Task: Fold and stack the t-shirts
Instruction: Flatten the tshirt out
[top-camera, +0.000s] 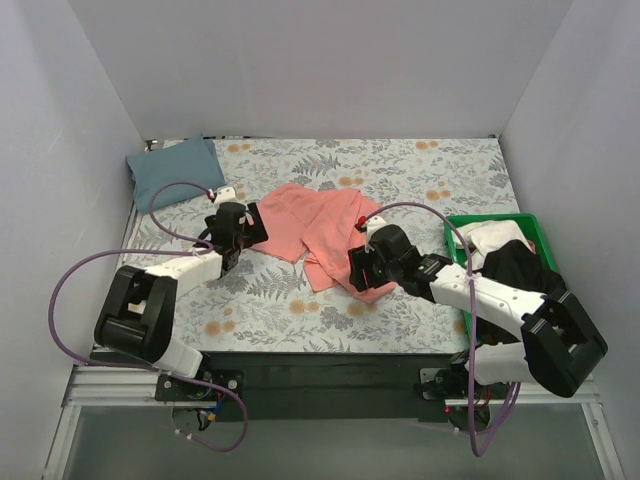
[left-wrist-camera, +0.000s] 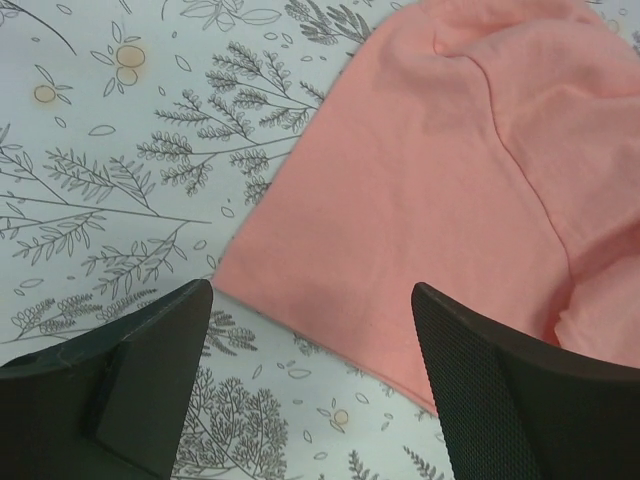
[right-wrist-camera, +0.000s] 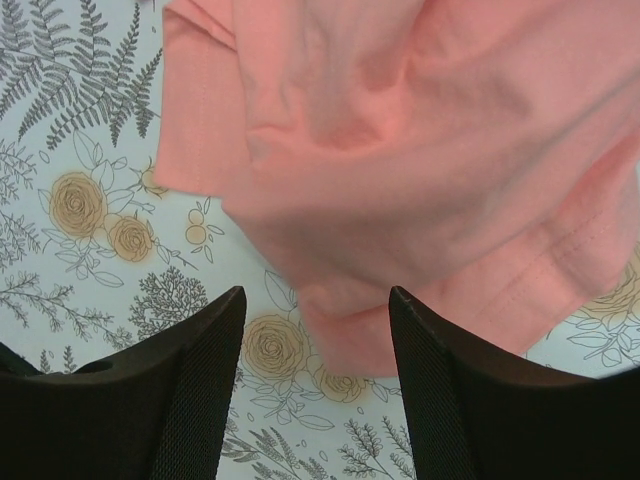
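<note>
A crumpled coral-pink t-shirt (top-camera: 315, 228) lies in the middle of the table. A slate blue-grey t-shirt (top-camera: 172, 170) lies folded at the back left corner. My left gripper (top-camera: 238, 238) is at the pink shirt's left edge. In the left wrist view it (left-wrist-camera: 312, 292) is open, low over the straight hem of the pink shirt (left-wrist-camera: 450, 170). My right gripper (top-camera: 366, 268) is at the shirt's near right corner. In the right wrist view it (right-wrist-camera: 317, 295) is open, and a bunched corner of the pink shirt (right-wrist-camera: 420, 150) lies between the fingers, untouched.
A grey floral-print cloth (top-camera: 420, 165) covers the table. A green plastic bin (top-camera: 532, 224) at the right holds white and black clothes (top-camera: 505, 258). White walls close in the left, back and right sides.
</note>
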